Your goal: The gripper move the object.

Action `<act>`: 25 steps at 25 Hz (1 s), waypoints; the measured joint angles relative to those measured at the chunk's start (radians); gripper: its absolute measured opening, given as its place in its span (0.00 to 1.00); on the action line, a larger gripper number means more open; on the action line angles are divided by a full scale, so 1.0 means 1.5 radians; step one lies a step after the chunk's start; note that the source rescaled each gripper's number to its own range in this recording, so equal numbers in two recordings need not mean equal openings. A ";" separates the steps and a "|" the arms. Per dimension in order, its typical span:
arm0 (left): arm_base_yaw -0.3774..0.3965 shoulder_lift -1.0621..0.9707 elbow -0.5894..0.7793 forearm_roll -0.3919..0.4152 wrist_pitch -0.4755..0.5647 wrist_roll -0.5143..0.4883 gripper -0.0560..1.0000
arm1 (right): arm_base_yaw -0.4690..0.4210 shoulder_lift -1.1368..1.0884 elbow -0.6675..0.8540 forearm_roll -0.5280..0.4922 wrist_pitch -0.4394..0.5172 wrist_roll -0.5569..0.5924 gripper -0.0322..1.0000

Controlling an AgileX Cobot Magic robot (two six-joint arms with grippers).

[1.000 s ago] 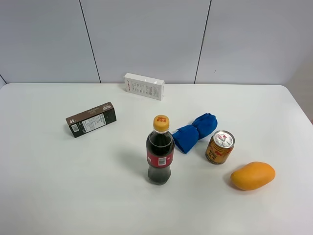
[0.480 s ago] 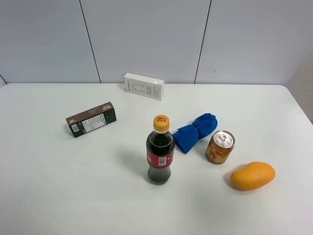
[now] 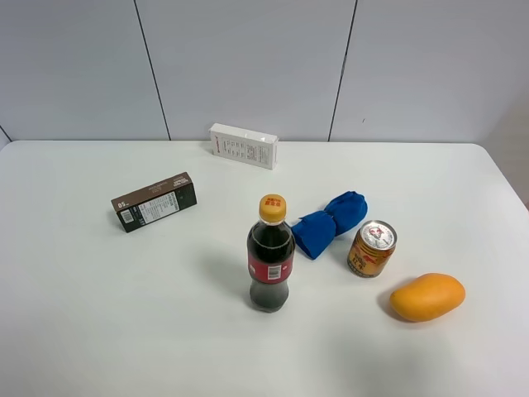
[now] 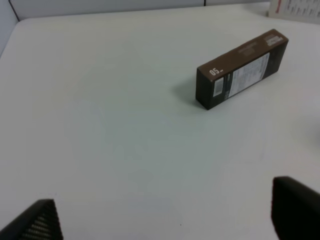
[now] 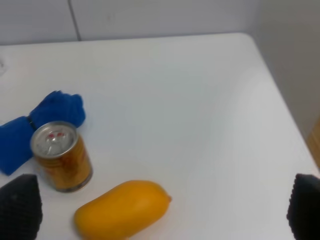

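Observation:
The gold-orange can (image 3: 371,248) with a silver top stands upright on the white table (image 3: 99,314), right of the middle. It also shows in the right wrist view (image 5: 62,155). Neither arm shows in the exterior view. My right gripper (image 5: 162,212) is open and empty, back from the can and the mango, with only its dark fingertips (image 5: 20,207) showing. My left gripper (image 4: 165,220) is open and empty above bare table, its fingertips (image 4: 295,207) wide apart, some way from the brown box.
A cola bottle (image 3: 270,254) with a yellow cap stands left of the can. A blue cloth (image 3: 329,222) lies behind it, an orange mango (image 3: 427,296) in front right. A brown box (image 3: 154,201) lies at left, a white box (image 3: 243,145) at the back.

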 joint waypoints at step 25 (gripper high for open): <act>0.000 0.000 0.000 0.000 0.000 0.000 1.00 | 0.000 0.000 0.063 0.017 -0.013 0.000 1.00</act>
